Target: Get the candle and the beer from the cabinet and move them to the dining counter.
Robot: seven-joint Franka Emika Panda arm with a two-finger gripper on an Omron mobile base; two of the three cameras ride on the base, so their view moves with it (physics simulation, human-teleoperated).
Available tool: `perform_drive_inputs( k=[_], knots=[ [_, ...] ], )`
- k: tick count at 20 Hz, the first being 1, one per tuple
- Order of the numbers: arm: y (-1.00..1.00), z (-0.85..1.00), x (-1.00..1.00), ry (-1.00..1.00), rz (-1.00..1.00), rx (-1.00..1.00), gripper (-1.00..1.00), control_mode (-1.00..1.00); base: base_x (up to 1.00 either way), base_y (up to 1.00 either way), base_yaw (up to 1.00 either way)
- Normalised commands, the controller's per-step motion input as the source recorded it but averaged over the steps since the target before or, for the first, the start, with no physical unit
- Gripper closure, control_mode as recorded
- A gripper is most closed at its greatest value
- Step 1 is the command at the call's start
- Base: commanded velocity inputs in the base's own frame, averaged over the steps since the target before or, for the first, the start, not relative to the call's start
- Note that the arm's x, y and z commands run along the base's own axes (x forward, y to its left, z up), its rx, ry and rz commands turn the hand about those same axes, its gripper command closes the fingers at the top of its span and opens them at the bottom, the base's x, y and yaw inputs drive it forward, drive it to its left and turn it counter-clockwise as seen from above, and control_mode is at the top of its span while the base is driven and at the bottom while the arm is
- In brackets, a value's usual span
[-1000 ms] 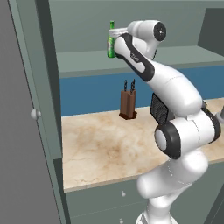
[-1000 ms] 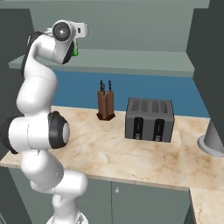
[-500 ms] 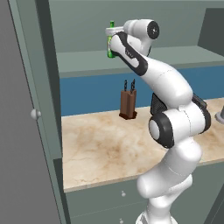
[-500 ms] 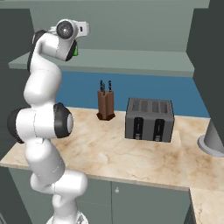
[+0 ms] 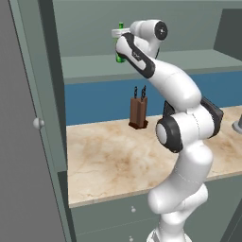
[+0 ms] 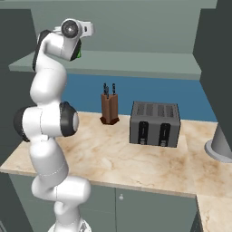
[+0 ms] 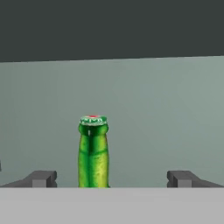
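1. My arm has rolled in the last moment: the elbow and forearm have swung over towards the knife block (image 5: 138,109) side, while my wrist stays high at the open cabinet (image 5: 156,60), so I read this as lining up for the reach.
2. The base has not driven; the marble tabletop (image 5: 113,160), the toaster (image 6: 154,123) and the cabinet shelf sit in the same places in both base views as before.
3. The beer (image 7: 92,151) stands upright on the cabinet shelf, in the hand view dead ahead between my two finger tips, nearer the left one, with clear space on both sides.
4. My claw (image 7: 112,178) stays spread as wide as it goes and has hold of nothing.
5. In the left base view the green neck (image 5: 120,41) and part of the body peep out beside my wrist.
6. My judgement: the bottle is not yet grasped, so next comes pushing forward around the neck and closing.
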Motion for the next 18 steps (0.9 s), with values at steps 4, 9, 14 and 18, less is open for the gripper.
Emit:
perform_drive_inputs(
  k=[4, 9, 14, 18],
  knots=[
    [0.14, 0.00, 0.06, 0.03, 0.00, 0.00, -1.00, -1.00, 0.00, 0.00, 0.00],
    [0.21, 0.00, 0.02, 0.01, 0.00, 0.00, -1.00, -1.00, 0.00, 0.00, 0.00],
    [0.13, 0.00, 0.00, 0.00, 0.00, 0.00, -1.00, -1.00, 0.00, 0.00, 0.00],
    [0.04, 0.00, 0.00, 0.00, 0.00, 0.00, -1.00, -1.00, 0.00, 0.00, 0.00]
  ],
)
